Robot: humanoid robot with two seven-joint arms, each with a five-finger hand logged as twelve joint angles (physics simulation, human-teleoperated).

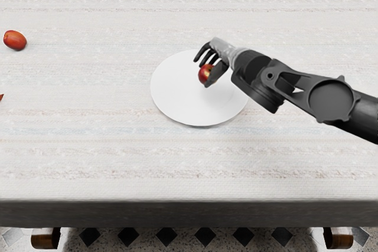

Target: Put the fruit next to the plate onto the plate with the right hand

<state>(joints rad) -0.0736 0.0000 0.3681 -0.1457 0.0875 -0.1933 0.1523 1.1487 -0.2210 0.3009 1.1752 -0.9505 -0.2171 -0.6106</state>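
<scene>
While your right hand (216, 58) hangs over the white plate (177, 101), it grips the small red fruit (205, 74), held over the plate's right half; contact with the plate unclear. Second fruit (15, 40), also red, lies far left on the table (189, 146), well apart.

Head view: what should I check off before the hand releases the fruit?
1. Grip of right hand on fruit: ok.
2. Fruit above plate, not beside it: ok.
3. Fruit touching plate surface: cannot tell.
4. Plate bare under fruit: ok.
5. Far-left second fruit on table, well away from plate: ok.
</scene>
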